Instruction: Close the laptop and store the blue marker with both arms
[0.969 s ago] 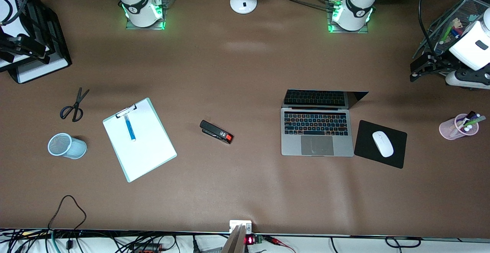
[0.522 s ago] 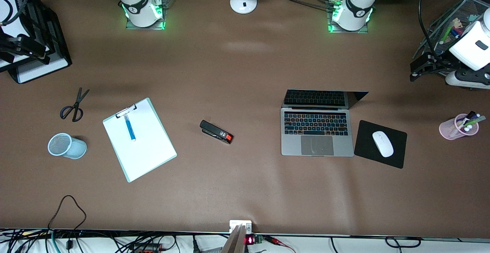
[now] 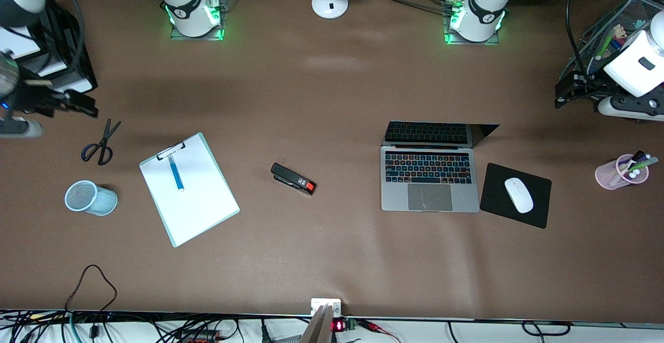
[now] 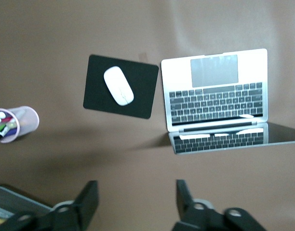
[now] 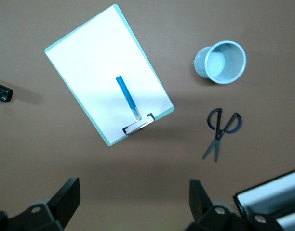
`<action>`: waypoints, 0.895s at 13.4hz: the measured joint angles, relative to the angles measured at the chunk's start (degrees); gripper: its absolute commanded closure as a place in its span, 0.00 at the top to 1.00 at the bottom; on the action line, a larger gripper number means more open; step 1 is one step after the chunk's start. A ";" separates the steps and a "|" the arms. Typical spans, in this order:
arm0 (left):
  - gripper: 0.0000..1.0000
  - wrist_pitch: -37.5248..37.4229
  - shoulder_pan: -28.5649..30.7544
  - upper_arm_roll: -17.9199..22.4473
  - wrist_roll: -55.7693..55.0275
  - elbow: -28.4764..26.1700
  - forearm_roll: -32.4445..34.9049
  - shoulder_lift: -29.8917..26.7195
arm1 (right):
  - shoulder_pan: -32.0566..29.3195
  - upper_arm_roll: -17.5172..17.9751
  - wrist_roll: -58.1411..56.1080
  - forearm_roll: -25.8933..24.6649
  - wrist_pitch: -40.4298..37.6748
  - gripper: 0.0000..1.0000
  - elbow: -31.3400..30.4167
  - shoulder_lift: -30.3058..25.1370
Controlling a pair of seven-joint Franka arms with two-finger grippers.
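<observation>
The slim silver-grey laptop (image 3: 429, 177) lies open toward the left arm's end of the table, its dark screen raised and its black keys lit, just beside a flat black mouse pad (image 3: 495, 200) carrying a white mouse (image 3: 519, 194). The slim bright-blue marker (image 3: 176, 172) lies on a white clipboard with a pale-green rim (image 3: 207, 213) toward the right arm's end, its whitish end near the clip. A pale-blue mesh cup (image 3: 89, 197) stands upright beside the clipboard, near black-handled scissors (image 3: 101, 143). The left gripper (image 4: 136, 199) hangs over the table's edge at the left arm's end, fingers spread apart and empty. The right gripper (image 5: 134, 198) hangs over the edge at the right arm's end, fingers likewise spread and empty.
</observation>
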 measured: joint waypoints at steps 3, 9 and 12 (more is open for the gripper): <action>0.00 -0.46 0.00 0.07 -0.09 -0.17 0.00 0.00 | 0.67 0.01 0.00 0.00 4.45 1.00 -0.07 4.68; 0.00 -1.13 -0.24 0.01 -1.55 -3.24 -1.04 -0.29 | 2.93 0.04 0.00 -0.02 13.28 1.00 -0.08 13.19; 0.00 -0.97 -0.81 -0.75 -6.39 -9.18 -6.13 -2.31 | 3.18 0.04 0.00 -0.02 16.64 1.00 -0.11 16.57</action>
